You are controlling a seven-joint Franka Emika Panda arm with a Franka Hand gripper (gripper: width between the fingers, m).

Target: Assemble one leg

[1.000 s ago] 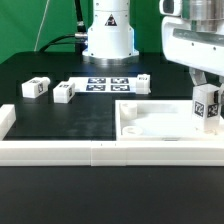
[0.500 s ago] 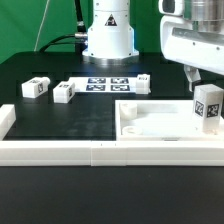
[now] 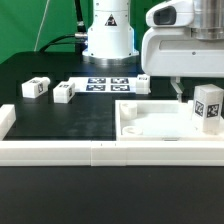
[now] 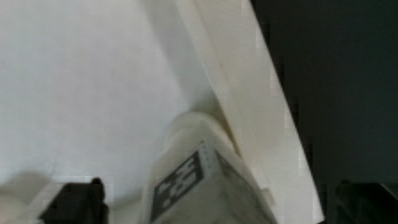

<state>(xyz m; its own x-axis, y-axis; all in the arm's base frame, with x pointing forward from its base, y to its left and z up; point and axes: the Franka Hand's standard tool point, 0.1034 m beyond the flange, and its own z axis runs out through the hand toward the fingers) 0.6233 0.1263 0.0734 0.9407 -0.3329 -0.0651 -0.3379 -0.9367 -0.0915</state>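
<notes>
A leg [image 3: 208,108], a small white block with a marker tag, stands upright at the right corner of the large white panel [image 3: 150,125]. My gripper [image 3: 182,92] is open and hangs over that leg, not holding it. In the wrist view the leg [image 4: 196,170] lies between my spread dark fingertips [image 4: 75,200], touching neither, with the panel [image 4: 89,90] under it. Three more legs lie on the black table: two at the left [image 3: 37,88] [image 3: 65,93] and one near the middle [image 3: 144,83].
The marker board [image 3: 108,84] lies at the back in front of the robot base [image 3: 108,35]. Long white border rails [image 3: 100,150] run along the front edge and turn back at the left [image 3: 6,120].
My gripper has let go of the leg and moved down slightly. The leg stays standing on the panel's right corner.
</notes>
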